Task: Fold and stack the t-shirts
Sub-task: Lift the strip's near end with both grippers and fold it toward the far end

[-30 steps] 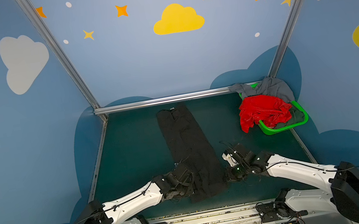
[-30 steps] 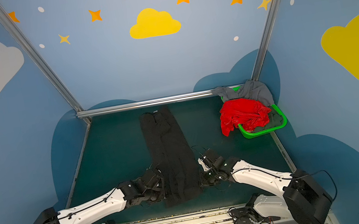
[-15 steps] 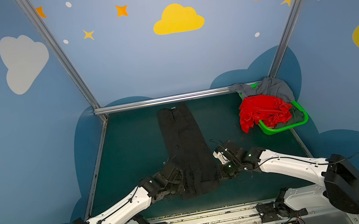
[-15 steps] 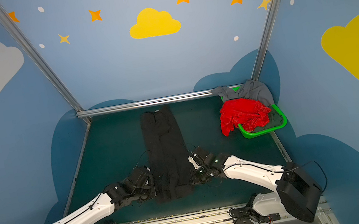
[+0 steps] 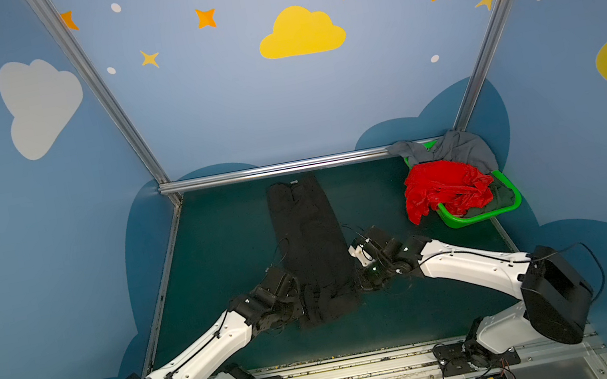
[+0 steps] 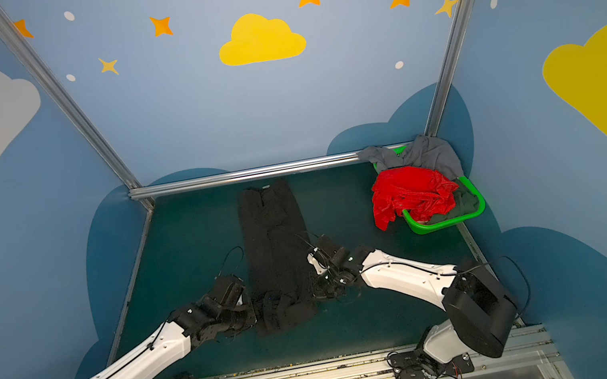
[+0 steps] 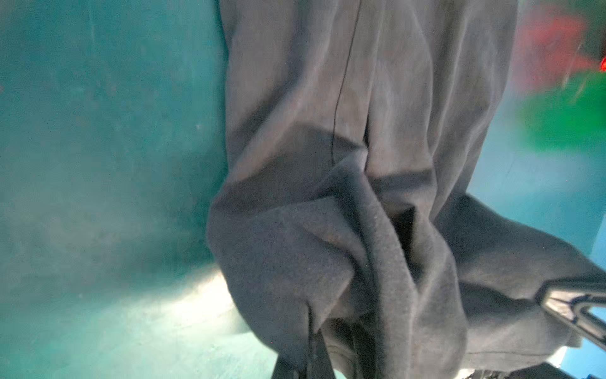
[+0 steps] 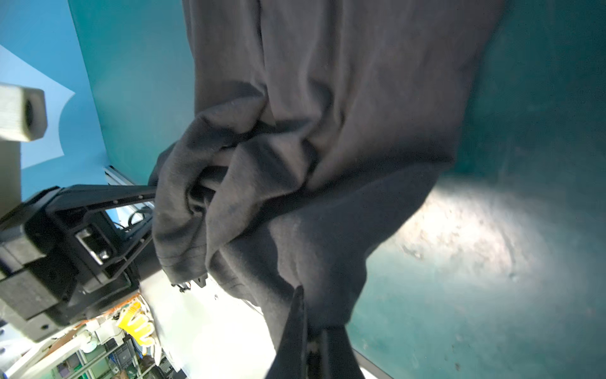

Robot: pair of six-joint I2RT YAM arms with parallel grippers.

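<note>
Left end effector [image 5: 304, 306], right end effector [image 5: 359, 286] advanced, black t-shirt [image 5: 307, 232] pinched

Nothing legible: the white neck label [image 5: 294, 181] on the black t-shirt [image 5: 308, 240] is too small.

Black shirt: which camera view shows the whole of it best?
The top views: both show the whole black shirt as a long strip. The wrist views show only its bunched near end, close up.
</note>
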